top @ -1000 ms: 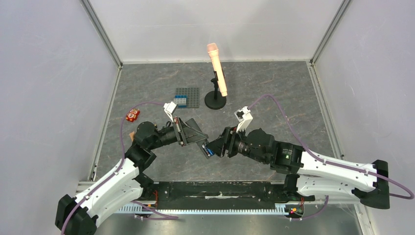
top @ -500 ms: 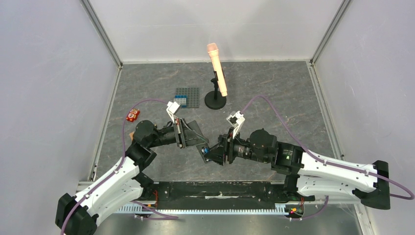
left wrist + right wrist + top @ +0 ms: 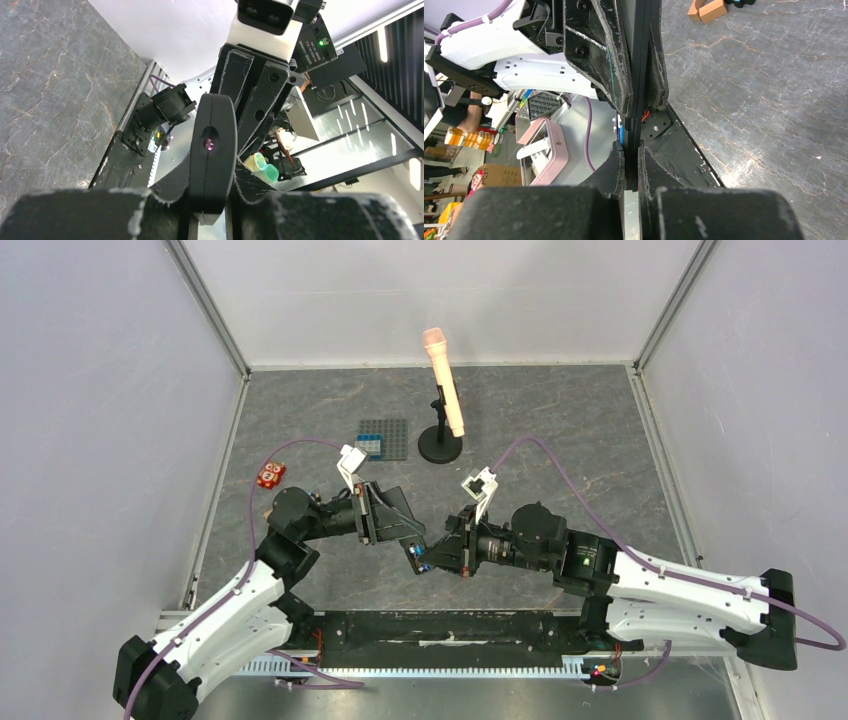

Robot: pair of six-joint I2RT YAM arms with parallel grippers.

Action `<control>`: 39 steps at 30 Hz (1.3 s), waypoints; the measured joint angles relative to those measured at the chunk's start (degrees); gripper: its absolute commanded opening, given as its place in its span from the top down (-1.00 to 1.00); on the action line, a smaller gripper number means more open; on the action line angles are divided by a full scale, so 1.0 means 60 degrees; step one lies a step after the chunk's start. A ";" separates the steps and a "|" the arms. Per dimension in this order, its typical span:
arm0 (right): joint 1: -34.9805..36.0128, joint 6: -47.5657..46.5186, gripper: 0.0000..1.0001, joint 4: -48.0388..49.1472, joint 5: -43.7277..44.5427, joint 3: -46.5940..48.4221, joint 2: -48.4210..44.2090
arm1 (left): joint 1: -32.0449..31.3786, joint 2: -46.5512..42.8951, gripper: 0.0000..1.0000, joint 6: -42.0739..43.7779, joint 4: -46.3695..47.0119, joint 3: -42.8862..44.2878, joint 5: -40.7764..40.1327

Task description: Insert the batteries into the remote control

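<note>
— While both arms meet over the near middle of the table [image 3: 560, 440], what do the pincers have?

— Right gripper [image 3: 630, 172]: jaws drawn together at the thin edge of the remote control [image 3: 212, 125], without that slab between its fingers [image 3: 610, 167]. Left gripper [image 3: 210, 200]: clamped across the same bar, further along. The remote hangs in the air between the two, off the table.

— Handling?

— Judged light and rigid, a hollow plastic shell that should not bend under the left grip. The matt finish should give fair friction. The edge is narrow, though, so a pinch there could twist or slip if one arm pulls off-line. The best hold is across the broad flat faces near mid-length, leaving the compartment end free. The back cover is probably thin and clipped on, so I would not squeeze it hard.

— Appearance?

— Slim, flat, black and plain. Seen end-on from the left wrist, it has a rounded nose with one small violet-tinted emitter window. From the right wrist only its edge shows, as a dark line.

— Batteries?

— Not identified. A blue glint sits beside the right fingers, but I cannot tell whether it is a cell. Nor can I tell whether the compartment is open.

— Surroundings?

— On the far side stand a peach microphone [image 3: 443, 380] and a grey studded plate [image 3: 392, 432] carrying a blue brick [image 3: 369, 447]. A small red item [image 3: 270, 475] lies at the left. All are well apart from the work.
</note>
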 measured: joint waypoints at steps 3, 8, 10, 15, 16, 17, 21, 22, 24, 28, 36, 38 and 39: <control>-0.0015 0.0073 0.85 0.0066 -0.0120 0.0000 -0.0011 | 0.0004 -0.0007 0.96 0.0018 0.0178 0.0000 0.0135; -0.0015 0.0168 0.19 0.0113 -0.0117 0.0000 -0.0011 | 0.0004 -0.0004 0.96 0.0018 0.0215 0.0000 0.0120; -0.0015 0.0149 -0.07 0.0164 -0.0055 0.0000 -0.0011 | -0.0004 -0.0004 0.96 0.0022 0.0036 0.0000 0.0011; -0.0047 0.0131 -0.28 -0.0004 0.0572 -0.0055 -0.0375 | 0.0022 -0.0237 0.96 0.0372 -0.1169 0.0004 -0.0739; -0.0080 0.0135 -0.29 -0.0073 0.0743 -0.0113 -0.0557 | 0.0066 -0.0379 0.96 0.0506 -0.1577 0.0004 -0.0987; -0.0124 0.0127 -0.30 -0.0171 0.0933 -0.0182 -0.0754 | 0.0106 -0.0517 0.96 0.0612 -0.1909 0.0011 -0.1195; -0.0492 -0.0033 -0.31 -0.0776 0.1625 -0.0386 -0.1319 | 0.0426 -0.1144 0.96 0.1009 -0.3362 0.0026 -0.2218; -0.0648 -0.0204 -0.32 -0.1009 0.1749 -0.0390 -0.1333 | 0.0550 -0.1333 0.96 0.1093 -0.3836 0.0040 -0.2579; -0.0969 -0.0670 -0.39 -0.1381 0.1912 -0.0390 -0.1228 | 0.0750 -0.1588 0.96 0.1231 -0.4597 0.0044 -0.3111; -0.1978 -0.2171 -0.50 -0.2065 0.1891 -0.0368 -0.0408 | 0.1137 -0.1843 0.96 0.1337 -0.6029 0.0047 -0.4062; -0.3286 -0.5843 -0.53 -0.3690 0.0954 0.1606 0.3636 | 0.1592 -0.1734 0.96 0.1311 -0.7071 -0.0127 -0.4637; -0.3370 -0.6776 -0.49 -0.3978 0.0718 0.2284 0.4685 | 0.1661 -0.1665 0.96 0.1282 -0.7122 -0.0215 -0.4626; -0.3399 -0.7125 -0.48 -0.4102 0.0634 0.2514 0.5082 | 0.1687 -0.1628 0.96 0.1271 -0.7125 -0.0248 -0.4626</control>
